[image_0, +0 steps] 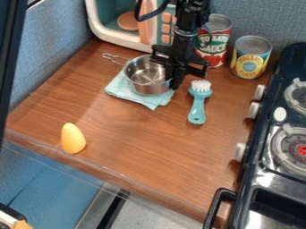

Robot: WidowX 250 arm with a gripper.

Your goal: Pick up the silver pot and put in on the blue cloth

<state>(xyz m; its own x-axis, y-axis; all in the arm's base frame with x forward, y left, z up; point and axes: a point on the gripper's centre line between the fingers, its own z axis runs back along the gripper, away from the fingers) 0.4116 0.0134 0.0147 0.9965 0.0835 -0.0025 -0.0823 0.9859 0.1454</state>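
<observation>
Silver pot (143, 77) with wire handle, upright on rumpled blue cloth (156, 101)

Wide gap btwn egg (73, 138) & pot (145, 76), brush (198, 103) nr pot, cans (251, 58) behind

- one silver pot (143, 77)
- one light blue cloth (134, 96)
- one teal brush (197, 107) with white bristles
- two cans: one red can (216, 47), one yellow can (250, 61)
- one yellow egg-shaped thing (73, 138)
- one toy microwave (115, 38)
- one round orange disc (126, 21)
- one black stove (264, 172)
- two burners (289, 150)
- three knobs (254, 110) along the stove's side
- one black handle (214, 205)
</observation>
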